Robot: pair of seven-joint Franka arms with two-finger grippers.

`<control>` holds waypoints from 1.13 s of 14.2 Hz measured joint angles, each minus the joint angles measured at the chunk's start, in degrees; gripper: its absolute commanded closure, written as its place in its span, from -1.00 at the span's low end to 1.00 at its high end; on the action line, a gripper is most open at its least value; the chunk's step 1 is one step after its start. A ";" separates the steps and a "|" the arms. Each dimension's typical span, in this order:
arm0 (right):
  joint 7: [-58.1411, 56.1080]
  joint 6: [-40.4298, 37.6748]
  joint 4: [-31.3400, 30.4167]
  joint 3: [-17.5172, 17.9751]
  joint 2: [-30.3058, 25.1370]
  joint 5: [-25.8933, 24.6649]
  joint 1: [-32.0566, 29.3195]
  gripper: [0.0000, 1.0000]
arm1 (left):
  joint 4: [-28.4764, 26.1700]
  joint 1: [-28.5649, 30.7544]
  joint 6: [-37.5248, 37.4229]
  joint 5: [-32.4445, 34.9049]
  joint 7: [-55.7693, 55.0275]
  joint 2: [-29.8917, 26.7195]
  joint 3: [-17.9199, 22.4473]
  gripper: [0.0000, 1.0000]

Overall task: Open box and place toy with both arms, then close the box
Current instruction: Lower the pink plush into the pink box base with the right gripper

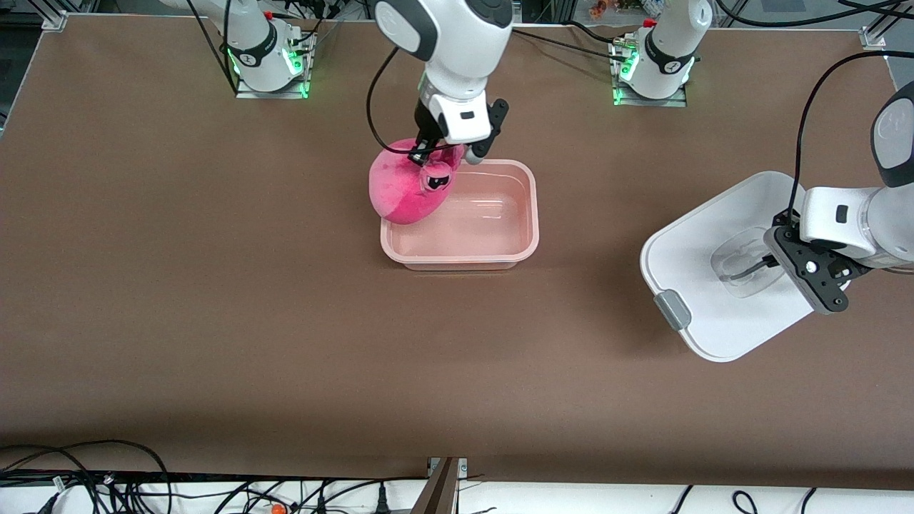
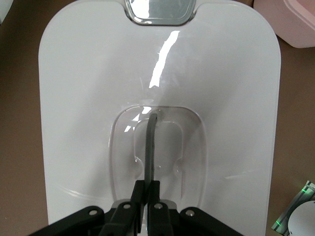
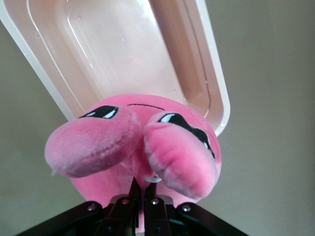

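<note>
Two tools work over a brown table [image 1: 214, 285]. Right tool [image 1: 440, 154] pinches the pink toy [image 1: 407, 185] by its top, hanging it over the open box's [image 1: 525, 235] corner nearest the right arm; nothing lies inside the box. Left tool [image 1: 770, 263], well apart toward the left arm's end, has its fingers [image 2: 149, 152] pressed together on the clear handle [image 2: 194, 147] of the white lid [image 1: 685, 250], whose grey clip [image 1: 672, 310] faces the camera.
</note>
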 measured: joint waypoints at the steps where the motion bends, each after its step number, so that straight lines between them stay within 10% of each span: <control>1: -0.17 -0.02 0.26 -0.01 1.01 -1.47 0.96 1.00 | 0.00 0.00 0.00 0.00 0.01 0.00 -0.01 1.00; 16: -9.61 0.95 9.48 -1.95 12.05 -6.40 3.18 1.00 | -0.02 0.00 0.00 -0.02 0.07 0.00 -0.03 1.00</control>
